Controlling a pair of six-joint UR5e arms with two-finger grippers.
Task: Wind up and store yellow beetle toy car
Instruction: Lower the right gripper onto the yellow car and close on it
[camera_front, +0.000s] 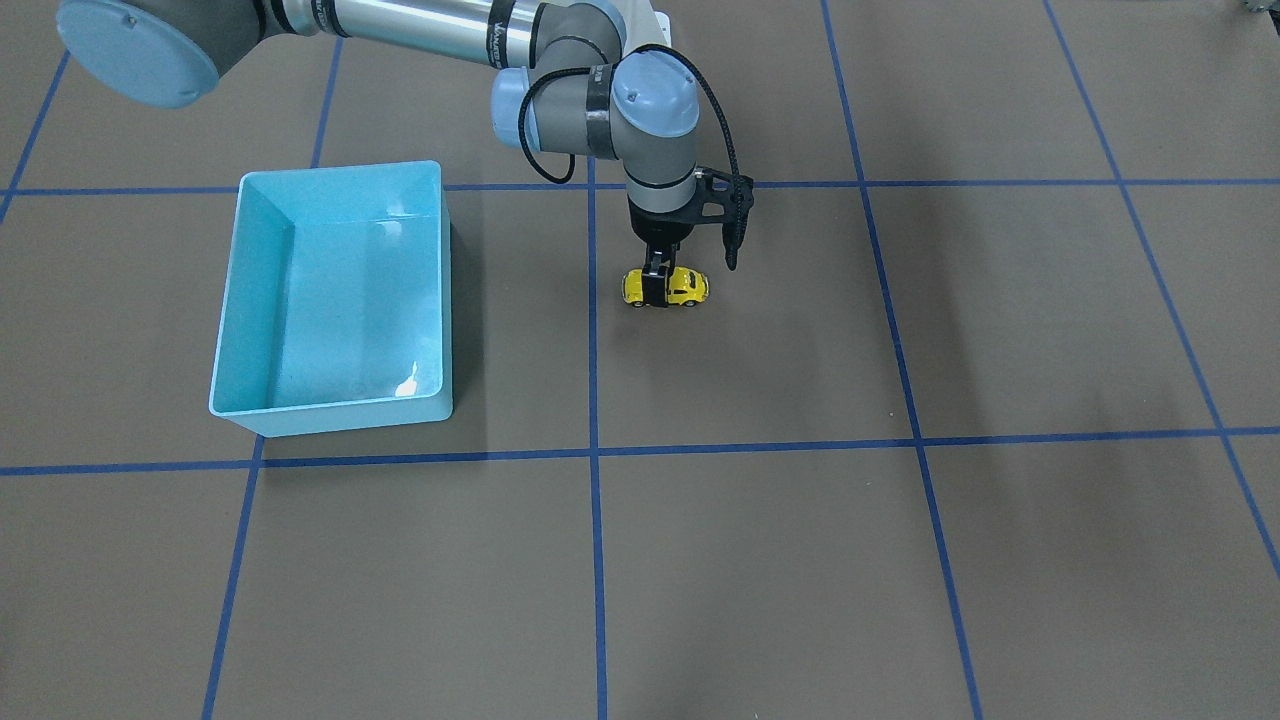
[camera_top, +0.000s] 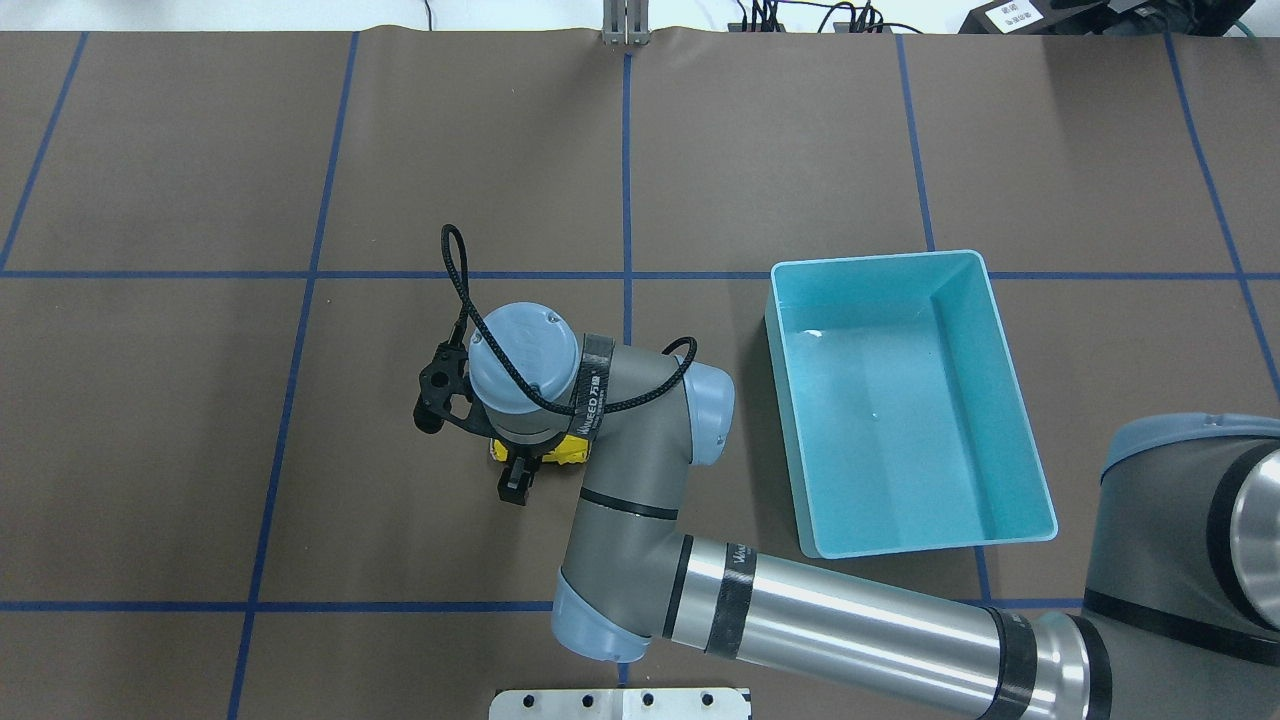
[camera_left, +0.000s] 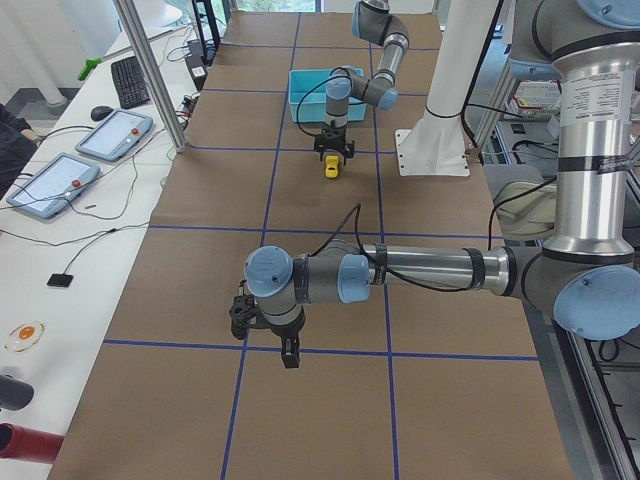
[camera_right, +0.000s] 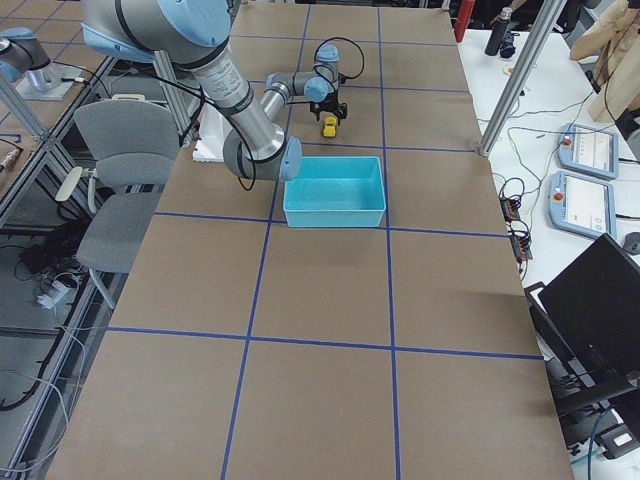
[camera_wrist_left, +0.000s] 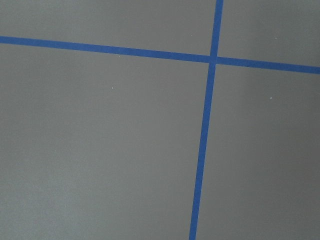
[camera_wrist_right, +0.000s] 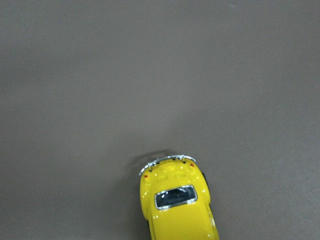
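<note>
The yellow beetle toy car (camera_front: 686, 286) stands on the brown table, right of the light blue bin (camera_front: 340, 168) in the front-facing view. My right gripper (camera_front: 658, 282) reaches straight down over the car, one finger (camera_front: 655, 290) against its near side, jaws closed on its middle. The overhead view shows the car (camera_top: 563, 455) mostly hidden under the wrist, with one finger (camera_top: 517, 484) showing. The right wrist view shows the car's rear (camera_wrist_right: 176, 202) at the bottom edge. My left gripper (camera_left: 288, 352) hangs high over bare table, far from the car; I cannot tell if it is open.
The light blue bin (camera_top: 870, 258) is empty and sits about a grid square from the car. Blue tape lines (camera_wrist_left: 202, 150) cross the brown table. Operator tablets and cables (camera_left: 115, 135) lie on a side bench beyond the table's edge.
</note>
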